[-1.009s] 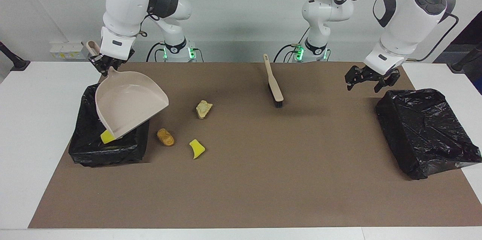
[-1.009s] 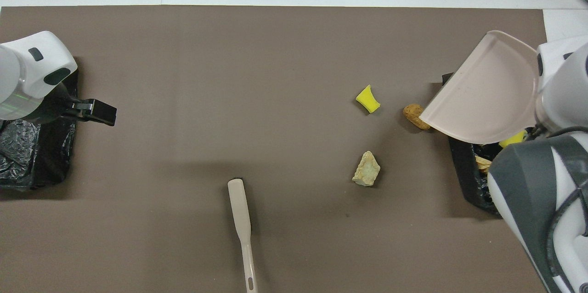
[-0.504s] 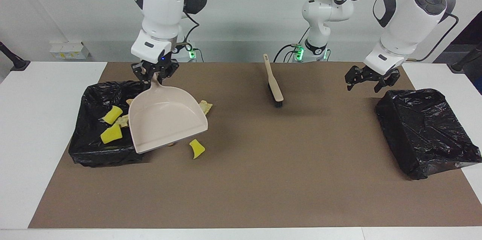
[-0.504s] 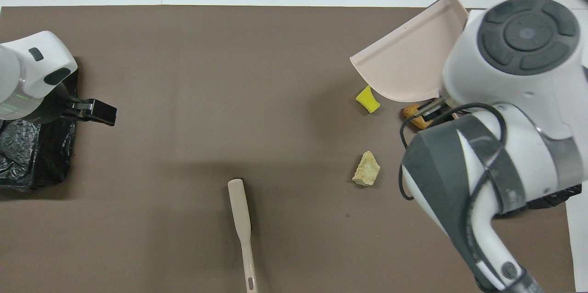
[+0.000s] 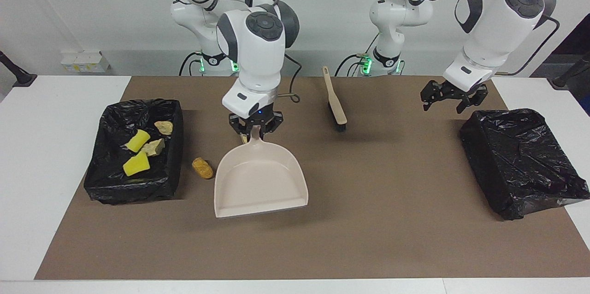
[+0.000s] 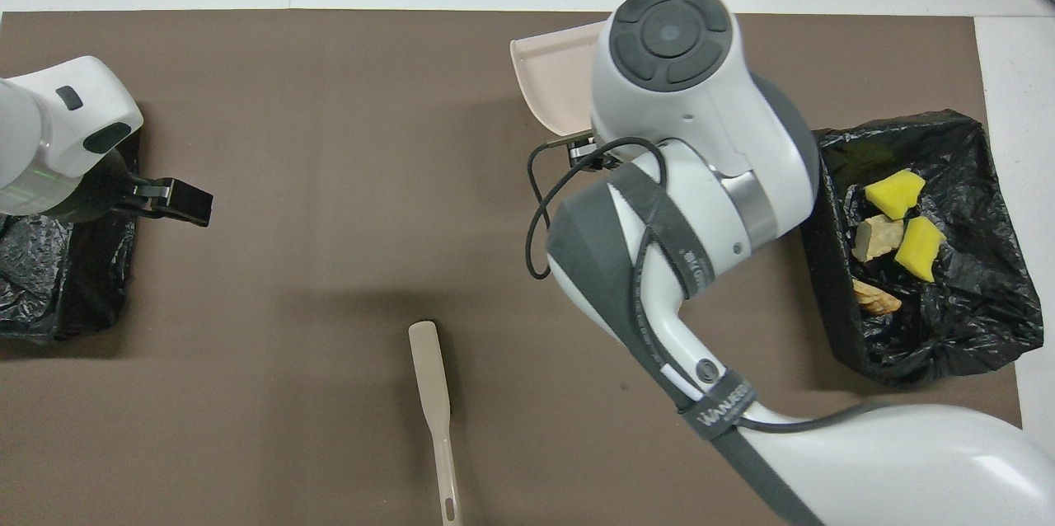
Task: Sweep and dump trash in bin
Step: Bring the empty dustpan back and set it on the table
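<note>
Right arm: comes from its base by the wall, elbow high, forearm angled down over the middle of the brown mat (image 5: 368,238), wrist pointing straight down.
Right gripper (image 5: 253,129): clenched on the handle of the dustpan (image 5: 260,179), fingertips pinched at the handle's top.
Dustpan: hangs below the right gripper, its open mouth toward the table's edge away from the robots; whether its lip touches the mat cannot be told.
Left arm: waits, bent downward at the left arm's end of the table.
Left gripper (image 5: 448,97): released, fingers spread, holding nothing, over the mat just beside the inner side of the empty bin (image 5: 521,160).
Trash in bin: two yellow sponge pieces (image 5: 136,163) and two pale chunks (image 5: 154,146) lie in the black-lined bin (image 5: 99,183) at the right arm's end, well apart from the right gripper.
Trash on mat: a golden-brown lump (image 5: 203,167) lies between that bin and the dustpan, just beside the pan's wall, below and to the side of the right gripper.
Hand brush (image 5: 335,102): lies on the mat between the two grippers, nearer the right one, handle toward the robots, untouched.
</note>
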